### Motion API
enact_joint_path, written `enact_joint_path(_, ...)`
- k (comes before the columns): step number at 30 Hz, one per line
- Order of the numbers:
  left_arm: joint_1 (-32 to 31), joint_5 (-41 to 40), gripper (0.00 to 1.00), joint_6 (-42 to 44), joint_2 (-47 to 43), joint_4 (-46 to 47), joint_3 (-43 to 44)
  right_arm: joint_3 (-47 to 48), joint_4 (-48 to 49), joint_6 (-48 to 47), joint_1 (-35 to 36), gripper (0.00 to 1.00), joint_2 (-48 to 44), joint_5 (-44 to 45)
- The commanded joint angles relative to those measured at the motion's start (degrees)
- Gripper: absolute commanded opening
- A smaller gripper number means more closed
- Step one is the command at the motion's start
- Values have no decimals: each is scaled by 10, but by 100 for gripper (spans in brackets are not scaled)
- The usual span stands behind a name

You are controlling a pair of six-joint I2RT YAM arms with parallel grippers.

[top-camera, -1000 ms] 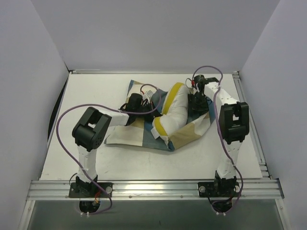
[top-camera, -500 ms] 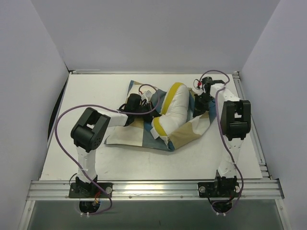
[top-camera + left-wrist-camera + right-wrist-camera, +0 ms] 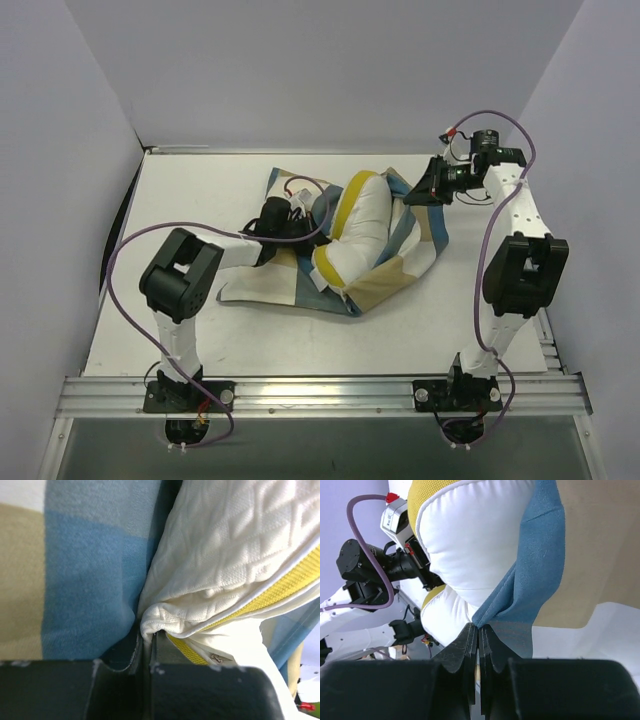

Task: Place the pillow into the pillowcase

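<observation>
The cream-white pillow (image 3: 360, 225) with yellow piping lies bent on the table, partly inside the blue, tan and white checked pillowcase (image 3: 270, 285). My left gripper (image 3: 310, 214) is at the pillow's left side. In the left wrist view it (image 3: 147, 635) is shut on a fold of the pillow's edge (image 3: 225, 545), next to the pillowcase's blue cloth (image 3: 85, 580). My right gripper (image 3: 412, 197) is at the pillow's far right. In the right wrist view it (image 3: 479, 627) is shut on the blue rim of the pillowcase (image 3: 535, 580) and holds it up beside the pillow (image 3: 470, 540).
The white table (image 3: 200, 190) is boxed in by pale walls on the left, back and right. An aluminium rail (image 3: 320, 392) runs along the near edge with both arm bases on it. Purple cables loop off both arms. The left arm (image 3: 370, 575) shows behind the pillow.
My right gripper has moved up, raising the pillowcase rim with it, and its arm has stretched out. The left gripper has stayed in place at the pillow.
</observation>
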Motion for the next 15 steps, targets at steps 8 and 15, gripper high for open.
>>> enact_joint_path(8, -110, -122, 0, 215, -94, -227, -18, 67, -28, 14, 21, 0, 46, -56)
enact_joint_path(15, -132, -100, 42, 292, -209, -279, -38, 49, -32, -14, 39, 0, 43, -71)
